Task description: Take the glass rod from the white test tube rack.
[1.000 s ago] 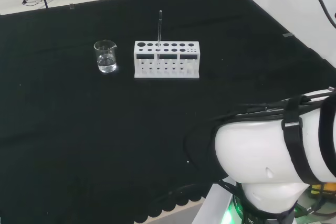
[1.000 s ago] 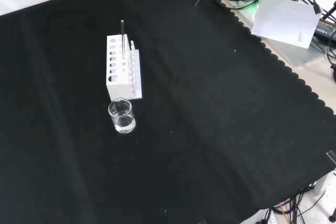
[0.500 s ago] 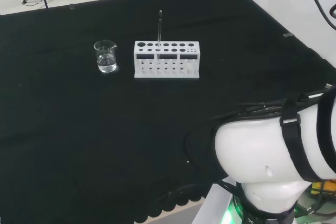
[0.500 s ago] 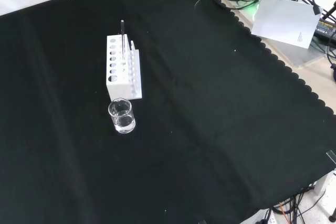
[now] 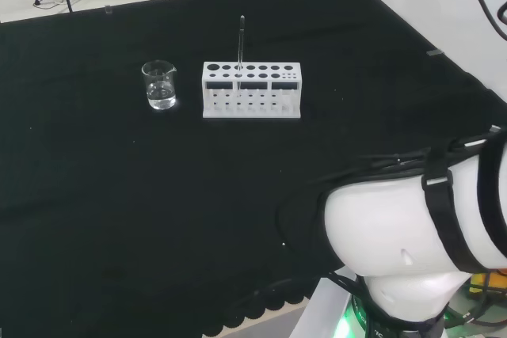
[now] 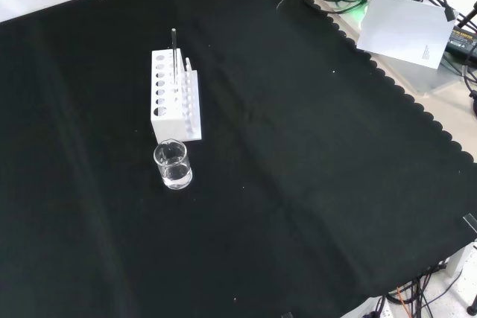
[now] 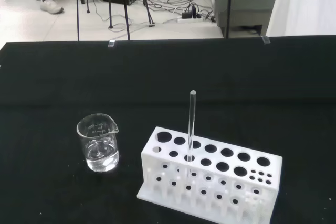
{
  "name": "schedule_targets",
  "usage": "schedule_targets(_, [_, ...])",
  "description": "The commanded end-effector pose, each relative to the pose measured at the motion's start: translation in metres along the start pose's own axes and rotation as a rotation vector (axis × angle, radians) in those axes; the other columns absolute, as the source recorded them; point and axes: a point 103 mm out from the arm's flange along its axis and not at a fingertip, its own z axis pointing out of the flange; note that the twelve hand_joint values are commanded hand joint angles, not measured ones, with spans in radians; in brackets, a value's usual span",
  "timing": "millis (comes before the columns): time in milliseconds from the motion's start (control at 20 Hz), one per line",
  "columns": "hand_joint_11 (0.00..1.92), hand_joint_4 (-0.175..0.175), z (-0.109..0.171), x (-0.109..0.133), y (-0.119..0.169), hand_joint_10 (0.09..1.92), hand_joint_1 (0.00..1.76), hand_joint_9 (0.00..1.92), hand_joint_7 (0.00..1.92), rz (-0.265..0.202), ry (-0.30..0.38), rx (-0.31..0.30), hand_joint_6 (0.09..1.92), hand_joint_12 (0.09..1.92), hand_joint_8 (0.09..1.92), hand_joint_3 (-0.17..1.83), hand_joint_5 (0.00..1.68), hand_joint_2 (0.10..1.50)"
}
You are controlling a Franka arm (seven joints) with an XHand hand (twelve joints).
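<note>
Setting: a bench under black cloth, with the arm's big white link at the right of the head view.

Hand: no fingers or palm can be made out, so whether it is released, clenched or grasping anything cannot be told. The wrist camera looks at the rack from some way off and slightly above, so the hand is judged to be well apart from it and not yet reaching in.

Glass rod: the glass rod stands upright in a hole of the white test tube rack, in the row nearer to the hand, toward the beaker end. Most of its length rises clear above the rack top, which leaves bare rod for fingers to pinch.

Rack: it sits flat on the cloth, long side facing the hand; the rod is all that can be made out in its holes.

Beaker: a small clear beaker holding a little clear liquid stands just beside the rack's end, apart from it, ahead of the hand.

Step in hand: the approach, by my judgement; the rod is untouched.

Risk: a sideways pull could tip the light rack or knock the beaker, so a straight upward lift seems wise.
</note>
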Motion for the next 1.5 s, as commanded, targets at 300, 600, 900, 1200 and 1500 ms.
schedule_targets(300, [0.03,-0.151,0.028,-0.014,0.081,0.89,0.55,0.29,0.10,-0.049,0.022,0.000,0.09,1.45,0.87,0.51,0.16,0.92])
schedule_targets(600, [0.07,-0.153,0.047,-0.016,0.101,0.87,0.56,0.35,0.15,-0.065,0.025,-0.005,0.09,1.44,0.88,0.52,0.21,0.93])
schedule_targets(900, [0.14,-0.158,0.066,-0.019,0.118,0.85,0.55,0.48,0.21,-0.089,0.012,-0.004,0.09,1.42,0.89,0.52,0.25,0.93])
schedule_targets(1200, [0.17,-0.162,0.081,-0.026,0.130,0.85,0.54,0.52,0.28,-0.106,0.005,0.008,0.09,1.41,0.90,0.52,0.29,0.93])
schedule_targets(1500, [0.20,-0.171,0.098,-0.029,0.145,0.83,0.53,0.61,0.39,-0.127,0.007,0.031,0.09,1.40,0.90,0.52,0.39,0.94])
